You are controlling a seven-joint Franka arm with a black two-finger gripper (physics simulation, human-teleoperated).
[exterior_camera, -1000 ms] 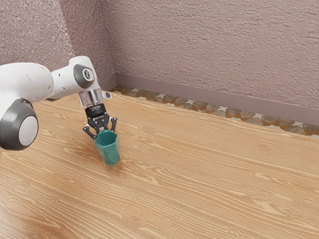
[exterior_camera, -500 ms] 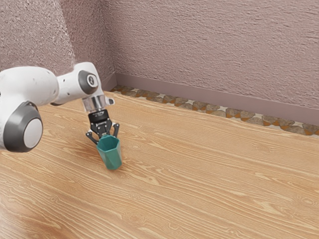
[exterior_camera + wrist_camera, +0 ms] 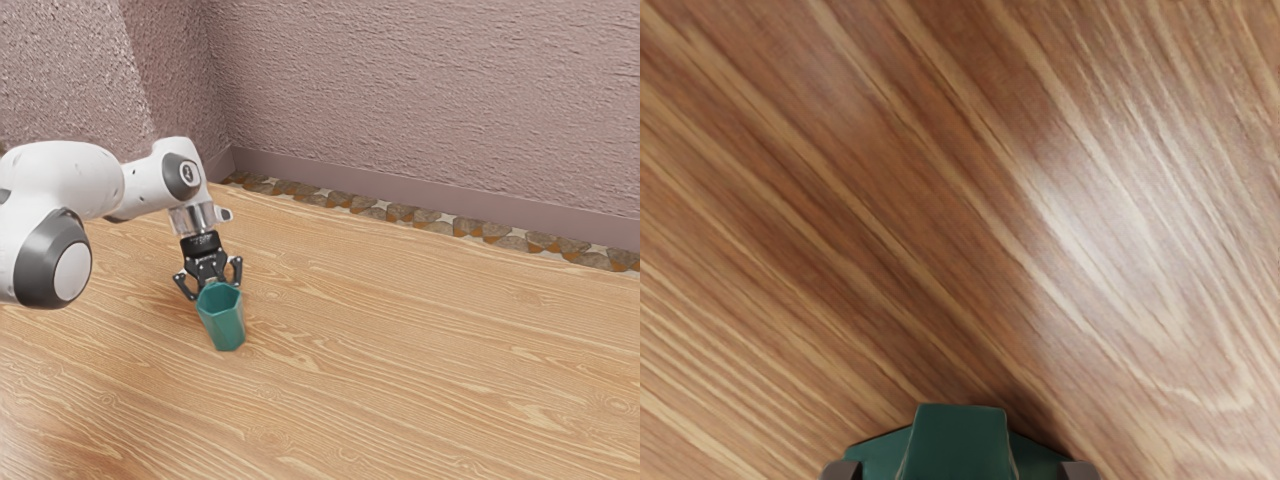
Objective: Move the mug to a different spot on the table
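A teal faceted mug (image 3: 222, 318) stands nearly upright at the exterior view's left, its base at or just above the wooden table (image 3: 420, 340). My black gripper (image 3: 208, 286) comes down from above and is shut on the mug's rim. Through the wrist camera the mug (image 3: 958, 445) is a dark green shape directly under my hand, over wood grain.
A rough pinkish wall (image 3: 430, 90) runs along the table's far side, with a row of brown stones (image 3: 430, 215) at its foot. Bare wood stretches toward the exterior view's right and front.
My arm has shifted a little toward the exterior view's right and downward with the mug, which is still nearly upright and sits lower.
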